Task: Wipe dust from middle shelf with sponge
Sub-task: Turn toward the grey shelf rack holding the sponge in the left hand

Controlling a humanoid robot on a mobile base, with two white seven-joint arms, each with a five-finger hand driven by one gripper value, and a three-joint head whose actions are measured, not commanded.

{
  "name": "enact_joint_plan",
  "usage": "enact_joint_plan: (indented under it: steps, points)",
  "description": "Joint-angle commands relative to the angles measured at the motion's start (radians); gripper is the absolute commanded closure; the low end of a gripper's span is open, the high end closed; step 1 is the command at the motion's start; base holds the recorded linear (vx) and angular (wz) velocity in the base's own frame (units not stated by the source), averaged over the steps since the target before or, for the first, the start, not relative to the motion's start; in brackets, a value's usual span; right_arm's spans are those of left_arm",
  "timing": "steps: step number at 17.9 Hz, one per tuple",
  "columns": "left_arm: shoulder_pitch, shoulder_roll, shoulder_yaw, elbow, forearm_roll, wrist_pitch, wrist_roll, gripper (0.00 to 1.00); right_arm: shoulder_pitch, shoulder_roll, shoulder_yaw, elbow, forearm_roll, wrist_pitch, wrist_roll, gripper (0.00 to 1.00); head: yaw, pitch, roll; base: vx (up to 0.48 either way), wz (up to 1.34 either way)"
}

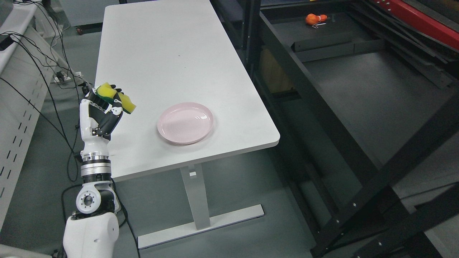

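My left hand (104,107) is raised over the near left edge of the white table (161,57), its arm rising from the lower left. Its fingers are curled around a yellow sponge with a green scrub side (116,97), which sticks out at the top and right of the fist. The black metal shelf rack (322,118) stands to the right of the table, well away from the hand. Its dark shelf board (376,96) fills the right half of the view. My right arm does not show.
A pink plate (185,123) lies on the table near the middle of its front edge. An orange object (315,18) sits at the far end of the shelf. Black cables (46,82) hang beside a white perforated panel (18,107) at left.
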Motion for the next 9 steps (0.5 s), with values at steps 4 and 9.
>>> enact_joint_plan:
  steps: [4,9]
  points:
    - [0.005,0.009,-0.242,-0.176,-0.023,-0.003,-0.011,1.0,0.0,-0.017,0.0,-0.017,0.0,0.0,0.0,0.0,0.0,0.0,0.0,-0.287,-0.31]
    - [-0.143,0.009,-0.407,-0.199,-0.323,-0.043,-0.061,1.0,0.0,-0.017,0.0,-0.017,0.0,0.0,0.0,0.0,0.0,0.0,0.0,-0.339,-0.26]
